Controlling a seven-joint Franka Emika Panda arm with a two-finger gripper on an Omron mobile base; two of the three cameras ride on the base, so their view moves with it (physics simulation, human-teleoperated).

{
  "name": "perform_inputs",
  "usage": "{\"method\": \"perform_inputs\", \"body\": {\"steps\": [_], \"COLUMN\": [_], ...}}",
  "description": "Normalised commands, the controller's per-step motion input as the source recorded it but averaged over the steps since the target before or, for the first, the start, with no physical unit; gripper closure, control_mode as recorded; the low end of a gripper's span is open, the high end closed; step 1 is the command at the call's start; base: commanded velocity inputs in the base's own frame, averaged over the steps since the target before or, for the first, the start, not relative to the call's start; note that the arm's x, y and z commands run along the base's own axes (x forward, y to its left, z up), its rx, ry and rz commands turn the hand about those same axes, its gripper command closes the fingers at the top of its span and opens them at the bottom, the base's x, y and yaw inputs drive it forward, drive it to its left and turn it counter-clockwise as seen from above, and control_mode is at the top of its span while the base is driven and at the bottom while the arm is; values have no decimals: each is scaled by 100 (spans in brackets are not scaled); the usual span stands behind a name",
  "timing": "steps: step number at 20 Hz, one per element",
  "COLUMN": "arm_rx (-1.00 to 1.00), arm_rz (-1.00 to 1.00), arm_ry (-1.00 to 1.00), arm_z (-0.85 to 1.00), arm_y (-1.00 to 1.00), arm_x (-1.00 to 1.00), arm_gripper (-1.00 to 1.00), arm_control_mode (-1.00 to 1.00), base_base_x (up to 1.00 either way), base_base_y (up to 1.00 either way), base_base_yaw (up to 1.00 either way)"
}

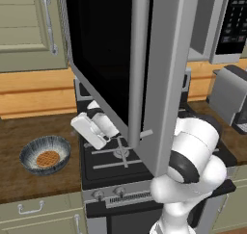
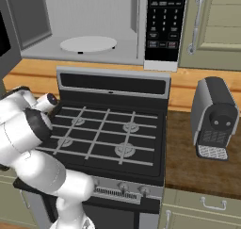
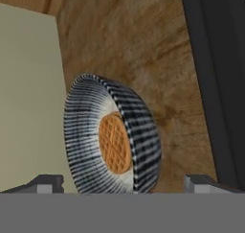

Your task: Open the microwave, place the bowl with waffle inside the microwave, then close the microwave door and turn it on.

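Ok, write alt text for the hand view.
A small round blue-grey striped bowl holding an orange-brown gridded waffle sits on a brown wooden countertop, framed between the open pincer's two dark fingertips. A beige cabinet front lies on one side, the black stove edge on the other.

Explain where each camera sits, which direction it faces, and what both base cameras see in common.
Left base view: behind the arm, left; looks over the open microwave door at the bowl with its waffle; the arm and gripper show.
Right base view: behind, right; faces the stove and the microwave; the arm's white links show.
Hand view: looks along the open gripper at the bowl.
Both base views share stove and microwave.
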Motion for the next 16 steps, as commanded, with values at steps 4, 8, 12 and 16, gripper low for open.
{"method": "perform_inputs", "body": {"steps": [4, 8, 12, 16], "arm_rx": [-9, -11, -8, -5], "arm_rz": [0, 0, 0, 0], "arm_ry": [0, 0, 1, 2], "arm_z": [-30, -30, -32, -31], "arm_y": [26, 36, 29, 22], "arm_x": [26, 18, 29, 38], "arm_gripper": [-100, -100, -100, -100], "arm_control_mode": [-100, -100, -100, -100], "base_base_x": [0, 0, 0, 0], "base_base_y": [0, 0, 0, 0], "base_base_yaw": [0, 0, 0, 0]}}
